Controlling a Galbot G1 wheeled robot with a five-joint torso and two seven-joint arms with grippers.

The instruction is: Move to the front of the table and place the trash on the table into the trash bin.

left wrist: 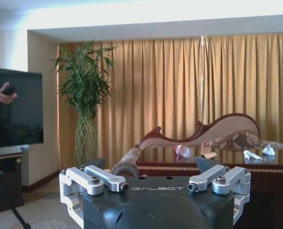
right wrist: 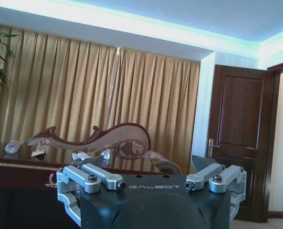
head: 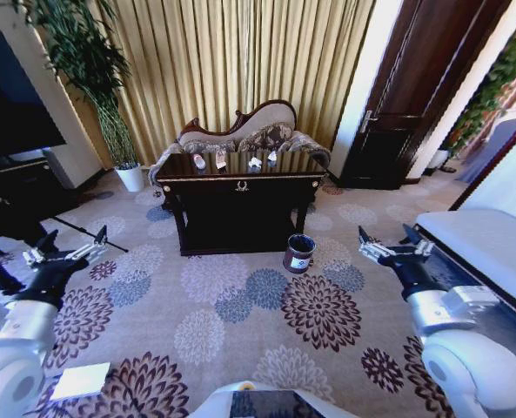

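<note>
The dark table (head: 240,185) with gold trim stands some way ahead, across the carpet. On its top lie the trash: a clear bottle (head: 199,161) with a red cap, a beige wrapper (head: 221,161) and white tissue pieces (head: 255,162). The dark round trash bin (head: 298,252) stands on the floor by the table's front right leg. My left gripper (head: 73,244) and right gripper (head: 386,239) are held out low at either side, both open and empty. The wrist views look over the open jaws toward the bottle (left wrist: 182,151) (right wrist: 11,146) and tissue (left wrist: 252,155) (right wrist: 79,156).
A carved sofa (head: 240,131) stands behind the table. A white plant pot (head: 131,178), a TV (head: 14,104) on a dark stand and a tripod leg are at the left. A white bench (head: 484,244) runs along the right, near a dark door (head: 414,87). Flowered carpet lies between me and the table.
</note>
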